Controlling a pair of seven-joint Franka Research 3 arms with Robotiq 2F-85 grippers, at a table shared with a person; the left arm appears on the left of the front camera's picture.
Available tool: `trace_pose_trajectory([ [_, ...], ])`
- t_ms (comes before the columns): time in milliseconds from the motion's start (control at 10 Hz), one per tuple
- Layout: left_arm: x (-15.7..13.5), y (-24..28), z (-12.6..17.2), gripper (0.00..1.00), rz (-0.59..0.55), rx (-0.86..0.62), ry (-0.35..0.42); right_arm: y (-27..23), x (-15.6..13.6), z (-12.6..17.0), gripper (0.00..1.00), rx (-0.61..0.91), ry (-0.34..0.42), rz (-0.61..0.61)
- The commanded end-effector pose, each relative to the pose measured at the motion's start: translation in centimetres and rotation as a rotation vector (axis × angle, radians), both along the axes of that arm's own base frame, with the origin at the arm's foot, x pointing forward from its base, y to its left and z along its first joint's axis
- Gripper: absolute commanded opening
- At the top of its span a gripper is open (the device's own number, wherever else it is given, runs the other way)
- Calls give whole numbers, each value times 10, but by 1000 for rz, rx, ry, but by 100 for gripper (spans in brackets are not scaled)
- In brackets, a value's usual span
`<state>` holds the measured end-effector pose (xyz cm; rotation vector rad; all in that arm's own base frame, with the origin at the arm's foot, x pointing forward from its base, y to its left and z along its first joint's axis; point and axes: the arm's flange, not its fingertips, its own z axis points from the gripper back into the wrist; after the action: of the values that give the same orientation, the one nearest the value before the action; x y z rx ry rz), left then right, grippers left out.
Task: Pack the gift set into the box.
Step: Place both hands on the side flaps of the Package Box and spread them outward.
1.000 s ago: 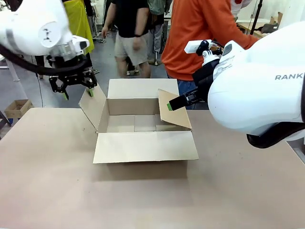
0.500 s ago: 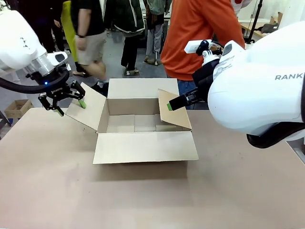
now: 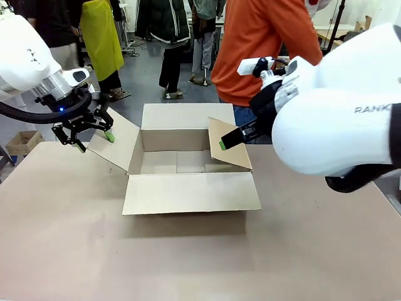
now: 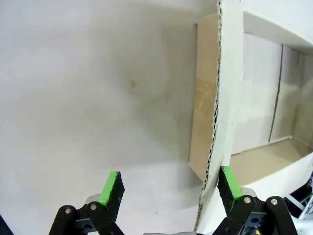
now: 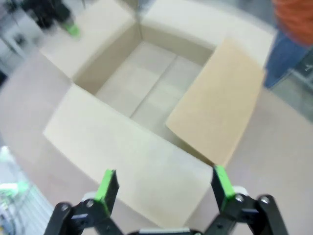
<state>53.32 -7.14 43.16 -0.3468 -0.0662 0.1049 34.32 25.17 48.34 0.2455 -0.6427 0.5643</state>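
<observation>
The box [image 3: 175,139] stands open in the middle of the table, its four flaps spread, with nothing inside. My left gripper [image 3: 88,135] is open at the box's left flap [image 3: 116,145]. In the left wrist view that flap's edge [image 4: 215,122] runs up between the fingers, close to the right pad [image 4: 230,182]. My right gripper [image 3: 225,141] hangs at the right flap [image 3: 229,150], which leans inward. From the right wrist view it is open [image 5: 164,183] above the box [image 5: 146,93]. The gift set is out of view.
A person in an orange top [image 3: 263,44] stands at the table's far side behind the box. Other people stand farther back. A small brown carton [image 3: 22,141] sits off the table at far left. Bare brown table [image 3: 188,263] lies in front.
My left gripper came down and to the left, and the left flap folded outward with it. My right arm shifted only slightly. People behind walked across.
</observation>
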Motion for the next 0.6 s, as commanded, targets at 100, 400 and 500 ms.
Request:
trace_pose_trajectory([
  [100, -1, 0, 2, 100, 19, 17, -2, 63, 69, 31, 100, -214, 248, -9],
  [400, -1, 0, 2, 100, 19, 17, -2, 91, 112, 18, 100, -229, 309, -89],
  [500, -1, 0, 2, 100, 19, 17, -2, 102, 130, 0, 100, -265, 299, -176],
])
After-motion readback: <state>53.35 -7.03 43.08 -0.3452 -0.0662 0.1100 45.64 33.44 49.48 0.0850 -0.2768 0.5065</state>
